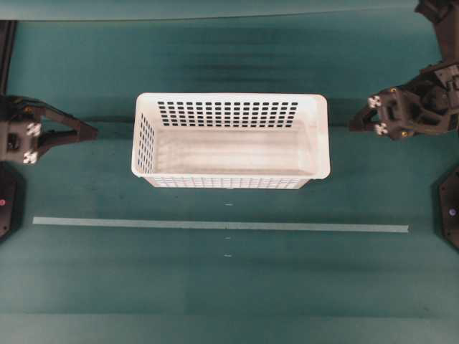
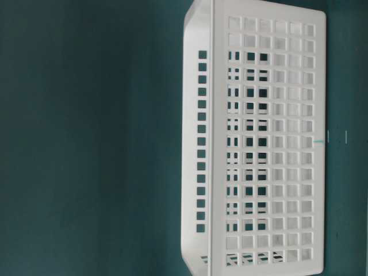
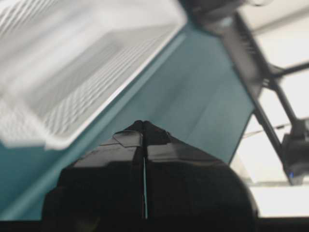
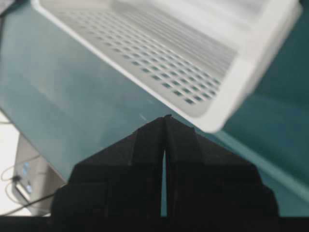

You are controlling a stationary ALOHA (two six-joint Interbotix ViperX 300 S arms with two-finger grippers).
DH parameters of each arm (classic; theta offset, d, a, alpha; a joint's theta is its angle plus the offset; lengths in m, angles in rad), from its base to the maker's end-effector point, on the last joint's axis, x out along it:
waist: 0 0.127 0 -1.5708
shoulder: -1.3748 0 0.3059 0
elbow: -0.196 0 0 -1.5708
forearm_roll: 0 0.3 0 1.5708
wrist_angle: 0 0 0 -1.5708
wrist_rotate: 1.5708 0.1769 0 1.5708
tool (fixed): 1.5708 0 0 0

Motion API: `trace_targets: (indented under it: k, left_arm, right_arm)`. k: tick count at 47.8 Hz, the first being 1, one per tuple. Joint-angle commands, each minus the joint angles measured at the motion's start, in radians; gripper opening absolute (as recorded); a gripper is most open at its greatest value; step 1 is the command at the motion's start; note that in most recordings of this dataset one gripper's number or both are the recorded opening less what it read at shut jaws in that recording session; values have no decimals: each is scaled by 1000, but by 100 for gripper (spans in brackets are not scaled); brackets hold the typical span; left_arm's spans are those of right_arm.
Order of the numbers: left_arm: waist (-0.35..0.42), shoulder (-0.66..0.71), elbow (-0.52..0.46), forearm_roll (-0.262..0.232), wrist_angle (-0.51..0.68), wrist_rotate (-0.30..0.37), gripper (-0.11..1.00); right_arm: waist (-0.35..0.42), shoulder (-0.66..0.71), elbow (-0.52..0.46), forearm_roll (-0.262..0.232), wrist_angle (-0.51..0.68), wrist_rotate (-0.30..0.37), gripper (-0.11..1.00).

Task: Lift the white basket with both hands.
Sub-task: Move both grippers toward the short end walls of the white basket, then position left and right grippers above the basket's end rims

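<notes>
The white basket (image 1: 320,136) stands empty and upright on the green table, mid-back in the overhead view. It also shows in the table-level view (image 2: 270,138), the left wrist view (image 3: 72,63) and the right wrist view (image 4: 193,53). My left gripper (image 1: 92,132) is shut and empty, left of the basket's left end, apart from it; in its wrist view (image 3: 144,124) the fingertips meet. My right gripper (image 1: 354,125) is shut and empty, right of the basket's right end, apart from it; in its wrist view (image 4: 166,118) the tips meet.
A pale tape line (image 1: 215,224) runs across the table in front of the basket. Black arm bases (image 1: 448,208) stand at both side edges. The table's edge and a black frame (image 3: 260,87) show in the left wrist view.
</notes>
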Motion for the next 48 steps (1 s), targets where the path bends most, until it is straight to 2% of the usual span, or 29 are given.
trace_targets:
  k: [1,6,14,20,29,37,42,48]
  left_arm:
    - [26,29,-46,11,72,-87,-5]
    - [101,55,-63,11,149,-158,-5]
    - [189,121,-84,12,209,-170,-5]
    - [192,199,-129,12,219,-173,-5]
    - [190,322,-195,11,291,-170,-5]
    - [189,354,-212,11,371,-175,-5]
    - [183,345,-209,11,371,-183,-4]
    - [181,347,-210,11,373,-222,-4]
  right_arm:
    - [-15,34,-37,-8,52,58,2]
    - [-37,66,-51,-20,114,127,2]
    - [-48,140,-81,-91,199,184,2]
    - [-49,218,-137,-117,288,189,2]
    - [-48,328,-216,-127,376,186,3]
    - [-48,380,-239,-127,380,186,3]
    - [-48,387,-242,-127,379,184,3]
    - [-48,388,-236,-130,364,179,3]
